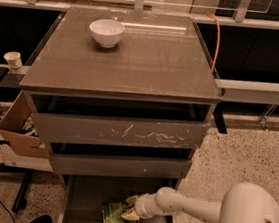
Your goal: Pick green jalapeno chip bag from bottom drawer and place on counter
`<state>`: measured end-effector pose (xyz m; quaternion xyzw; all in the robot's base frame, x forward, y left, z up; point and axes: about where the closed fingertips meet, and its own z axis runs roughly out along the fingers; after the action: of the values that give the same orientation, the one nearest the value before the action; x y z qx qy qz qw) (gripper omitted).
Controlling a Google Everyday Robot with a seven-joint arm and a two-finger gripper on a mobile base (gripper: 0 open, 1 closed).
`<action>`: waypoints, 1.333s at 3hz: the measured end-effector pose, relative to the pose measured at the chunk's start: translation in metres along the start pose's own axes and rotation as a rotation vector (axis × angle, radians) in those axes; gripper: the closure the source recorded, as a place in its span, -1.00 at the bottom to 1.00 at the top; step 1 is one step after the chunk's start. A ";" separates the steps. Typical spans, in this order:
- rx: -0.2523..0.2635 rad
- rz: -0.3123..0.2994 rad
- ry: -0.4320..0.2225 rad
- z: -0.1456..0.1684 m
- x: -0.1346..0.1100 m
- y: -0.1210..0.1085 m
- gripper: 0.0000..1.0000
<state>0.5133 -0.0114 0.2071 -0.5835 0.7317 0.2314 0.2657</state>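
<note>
Claw sits bottom centre of the frame, inside the open bottom drawer — tips spread apart, not closed on anything. The green chip bag lies on the drawer floor, touching the claw, frame-left of it.

One camera only: high, before the front edge of the counter, tilted down toward its back edge, fairly near. My gripper sits low in frame, in the bottom drawer.
</note>
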 end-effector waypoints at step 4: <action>-0.035 0.034 0.014 0.053 0.026 0.001 -0.28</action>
<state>0.5140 0.0046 0.1501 -0.5773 0.7391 0.2444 0.2463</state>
